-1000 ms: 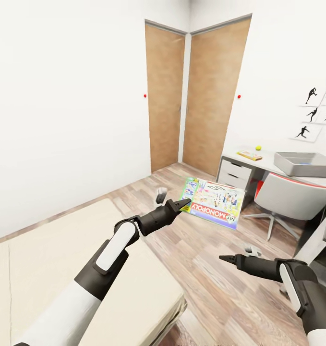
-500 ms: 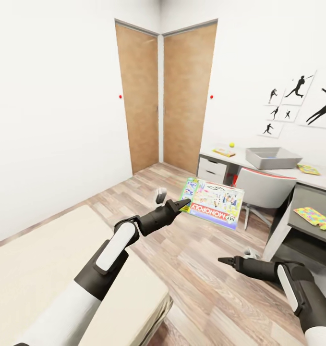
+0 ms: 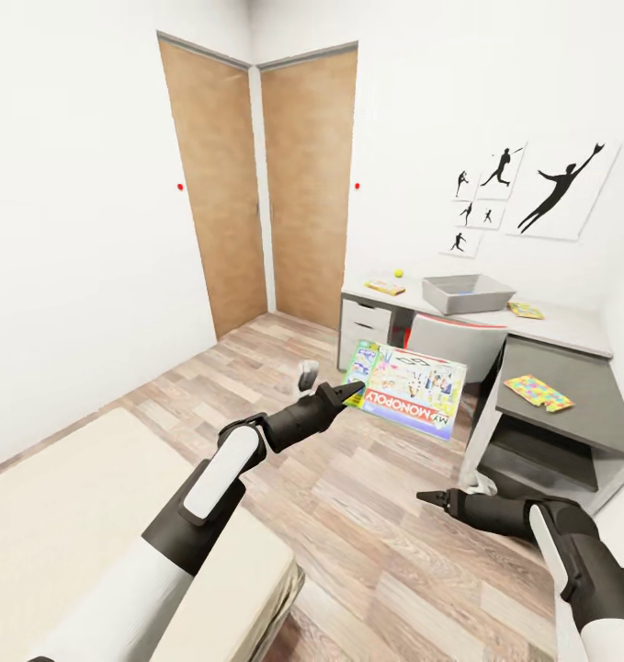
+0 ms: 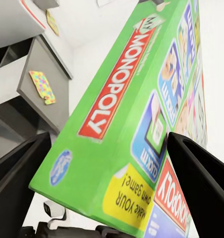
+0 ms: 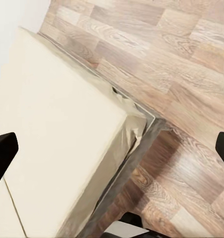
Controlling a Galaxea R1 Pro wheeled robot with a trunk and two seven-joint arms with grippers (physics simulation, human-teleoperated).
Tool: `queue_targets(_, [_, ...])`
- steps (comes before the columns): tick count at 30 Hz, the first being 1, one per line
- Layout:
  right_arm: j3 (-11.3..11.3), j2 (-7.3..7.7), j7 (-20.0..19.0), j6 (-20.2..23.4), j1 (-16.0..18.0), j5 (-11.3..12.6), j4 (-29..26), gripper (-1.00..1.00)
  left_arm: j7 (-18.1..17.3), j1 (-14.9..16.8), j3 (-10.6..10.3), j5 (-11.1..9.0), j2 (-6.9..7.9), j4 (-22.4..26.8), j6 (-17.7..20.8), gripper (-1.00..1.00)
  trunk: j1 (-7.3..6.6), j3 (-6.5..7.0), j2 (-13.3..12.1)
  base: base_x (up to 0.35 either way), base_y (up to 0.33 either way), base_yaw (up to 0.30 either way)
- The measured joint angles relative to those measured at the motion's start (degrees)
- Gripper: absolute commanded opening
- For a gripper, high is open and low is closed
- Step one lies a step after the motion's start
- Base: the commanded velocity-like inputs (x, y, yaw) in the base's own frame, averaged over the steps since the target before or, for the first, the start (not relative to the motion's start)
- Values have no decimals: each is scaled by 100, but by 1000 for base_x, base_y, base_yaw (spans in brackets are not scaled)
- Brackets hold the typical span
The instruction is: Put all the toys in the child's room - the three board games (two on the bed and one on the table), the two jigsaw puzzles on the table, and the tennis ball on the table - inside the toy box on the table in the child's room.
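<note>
Monopoly box point(image 3: 408, 390): green edge, red-and-white logo band, white face with pastel print; yellow patch on side in left wrist view. Jigsaw puzzle point(image 3: 538, 393): yellow, red, green, blue, pink pieces. Tennis ball point(image 3: 398, 273): yellow-green. Toy box point(image 3: 466, 293): pale grey. Table point(image 3: 569, 368): pale grey top, dark grey section, white drawers. Doors point(image 3: 266, 184): tan wood. Floor point(image 3: 367, 515): brown planks. Bed point(image 5: 52, 148): cream. Prints point(image 3: 560, 184): black silhouettes on white.

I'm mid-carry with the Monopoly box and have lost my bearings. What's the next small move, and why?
Probably keep turning and roll toward the table. The left gripper holds the Monopoly box over the floor, while the toy box sits far off on the tabletop behind the chair.
</note>
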State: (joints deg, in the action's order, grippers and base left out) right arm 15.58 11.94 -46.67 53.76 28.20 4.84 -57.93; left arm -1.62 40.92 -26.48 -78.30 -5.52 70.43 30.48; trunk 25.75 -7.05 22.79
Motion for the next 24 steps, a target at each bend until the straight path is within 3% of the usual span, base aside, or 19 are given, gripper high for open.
queue_targets(24, [-93, -183, 113, 10, 302, -25, 384, 100, 5, 0, -1, -8, -12, -14, 3, -100, 0, 0, 0, 0, 0, -290])
